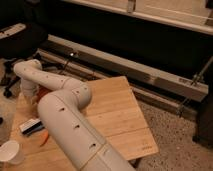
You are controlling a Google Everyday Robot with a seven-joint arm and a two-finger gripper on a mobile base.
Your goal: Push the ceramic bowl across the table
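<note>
The ceramic bowl (44, 93) shows as a red-orange patch at the far left of the bamboo table (117, 112), mostly hidden by my white arm. My arm rises from the bottom centre, bends at an elbow (75, 95), runs left and turns down. The gripper (31, 98) hangs at the table's far-left edge, right beside the bowl on its left. Its end is hidden behind the wrist and forearm.
A thin orange carrot (44, 138) lies at the table's front left. A white paper cup (10, 152) stands at the front-left corner. A small dark and white object (31, 126) lies between them. A black office chair (20, 37) stands beyond the table's left.
</note>
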